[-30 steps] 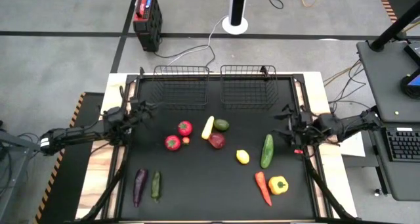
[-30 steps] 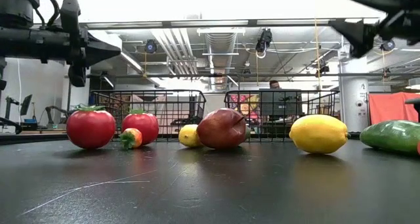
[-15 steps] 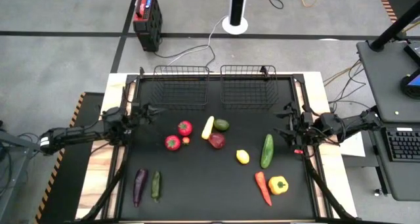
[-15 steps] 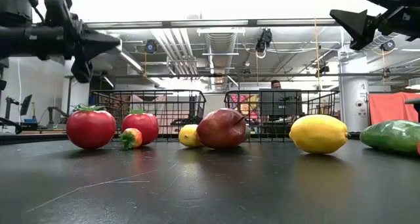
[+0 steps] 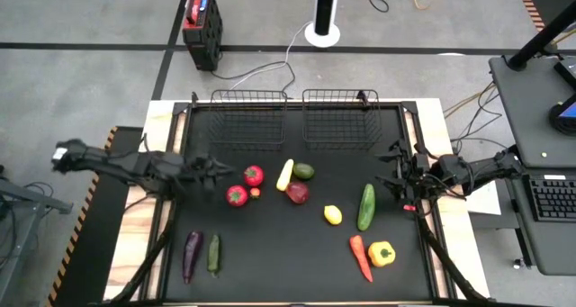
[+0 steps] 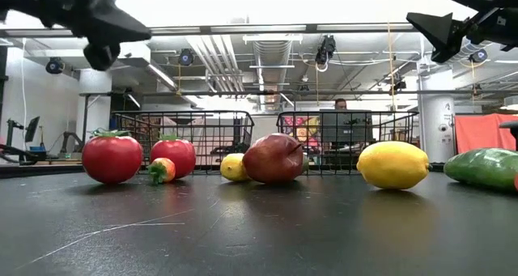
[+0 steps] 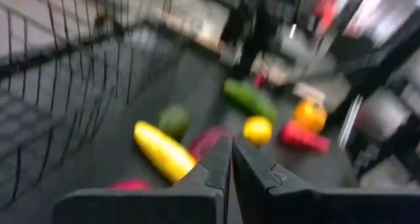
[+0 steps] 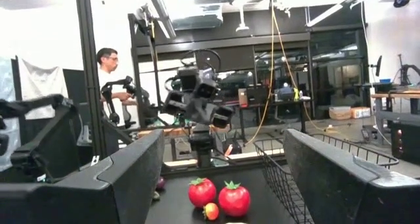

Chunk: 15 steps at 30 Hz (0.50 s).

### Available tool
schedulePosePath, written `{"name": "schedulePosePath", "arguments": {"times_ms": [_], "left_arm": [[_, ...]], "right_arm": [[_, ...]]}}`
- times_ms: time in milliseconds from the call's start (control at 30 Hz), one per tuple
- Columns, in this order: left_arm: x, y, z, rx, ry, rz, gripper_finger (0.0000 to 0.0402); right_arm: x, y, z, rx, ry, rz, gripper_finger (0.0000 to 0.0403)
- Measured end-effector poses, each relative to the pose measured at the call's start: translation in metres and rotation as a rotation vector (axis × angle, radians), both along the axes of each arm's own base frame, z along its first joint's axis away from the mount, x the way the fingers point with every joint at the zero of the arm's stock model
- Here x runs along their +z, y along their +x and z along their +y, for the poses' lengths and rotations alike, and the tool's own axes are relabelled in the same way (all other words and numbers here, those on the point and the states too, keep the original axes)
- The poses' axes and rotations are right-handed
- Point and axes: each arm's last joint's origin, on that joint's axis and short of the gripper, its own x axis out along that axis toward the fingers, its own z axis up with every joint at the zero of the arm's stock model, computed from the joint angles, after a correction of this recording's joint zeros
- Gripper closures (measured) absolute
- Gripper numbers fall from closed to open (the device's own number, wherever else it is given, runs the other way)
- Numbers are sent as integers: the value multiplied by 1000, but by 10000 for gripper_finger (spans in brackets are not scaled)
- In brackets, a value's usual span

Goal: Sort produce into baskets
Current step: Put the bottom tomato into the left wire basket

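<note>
Nothing sorted yet: both baskets (image 5: 248, 116) (image 5: 339, 116) empty at the far edge of the table (image 5: 297, 271), every piece of produce on the mat.

Step in hand, by judgement: the approach to a first pick. Left gripper (image 5: 214, 172) up off the mat with fingers (image 7: 213, 178) clenched together, holding nothing. Just ahead of those fingertips, two tomatoes (image 5: 237, 195) (image 5: 254, 175), with a tiny red piece (image 5: 256, 193) between them. Beyond the tomatoes, farther out from the fingertips, the long yellow squash (image 5: 284, 174), the avocado (image 5: 304, 171) and a dark red fruit (image 5: 297, 193). Back behind the fingers, near the front edge, the eggplant (image 5: 192, 255) and a small cucumber (image 5: 214, 253) side by side.

Right gripper (image 5: 393, 174) waiting at the table's right edge, also raised, fingers (image 8: 125, 178) spread wide and empty. Nearest those fingers, the big cucumber (image 5: 366, 206) and, past it, the lemon (image 5: 333, 214); off to one side toward the front edge, the carrot (image 5: 360, 257) touching or almost touching the yellow pepper (image 5: 382, 253).

Next move, as a guess: part the left fingers first, since shut tips cannot straddle anything, then drop over the nearer tomato, one finger on each side, clear of the tiny red piece beside it. Then close, lift, and carry to the nearer basket.
</note>
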Motion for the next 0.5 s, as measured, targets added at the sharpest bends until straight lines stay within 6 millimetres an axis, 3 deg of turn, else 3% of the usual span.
{"name": "schedulePosePath", "arguments": {"times_ms": [200,500], "left_arm": [[5,13,-29,-82,21,306,402],[3,33,-50,-47,61,494,395]], "right_arm": [[0,0,-2,-78,31,4,99],[-2,2,-4,-136,58,42,99]]}}
